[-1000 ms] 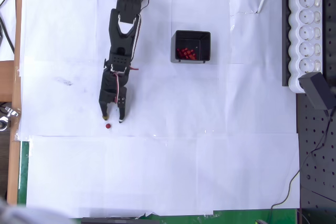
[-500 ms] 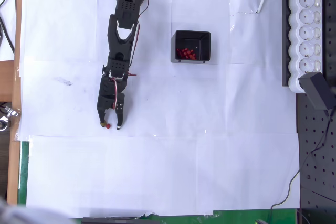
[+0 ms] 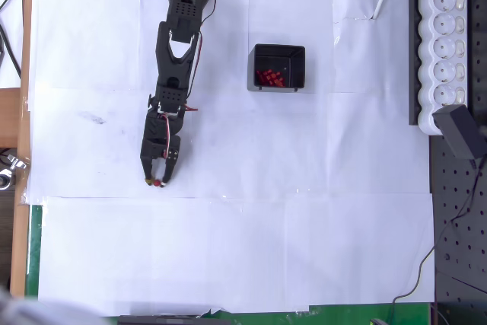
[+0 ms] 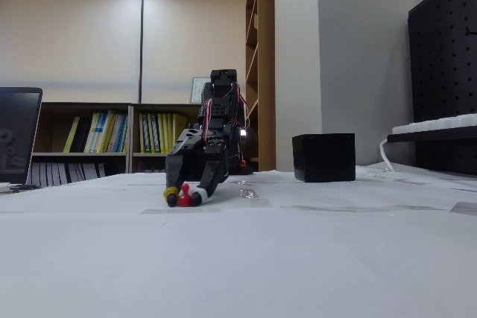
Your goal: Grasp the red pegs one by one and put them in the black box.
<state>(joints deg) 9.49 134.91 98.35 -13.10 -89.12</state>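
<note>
My black arm reaches down the white paper in the overhead view, and its gripper has closed on a single red peg lying on the paper. The fixed view shows the same red peg pinched between the yellow-tipped and white-tipped fingers of the gripper, resting on the table surface. The black box stands to the upper right of the gripper in the overhead view, with several red pegs inside. In the fixed view the black box sits behind and right of the arm.
A white power strip with a black adapter lies along the right edge in the overhead view. A black pegboard borders the paper at lower right. The wooden table edge runs down the left.
The gripper moved down over the lone red peg and its fingers narrowed around it. The peg was just below the open fingertips one second ago.
</note>
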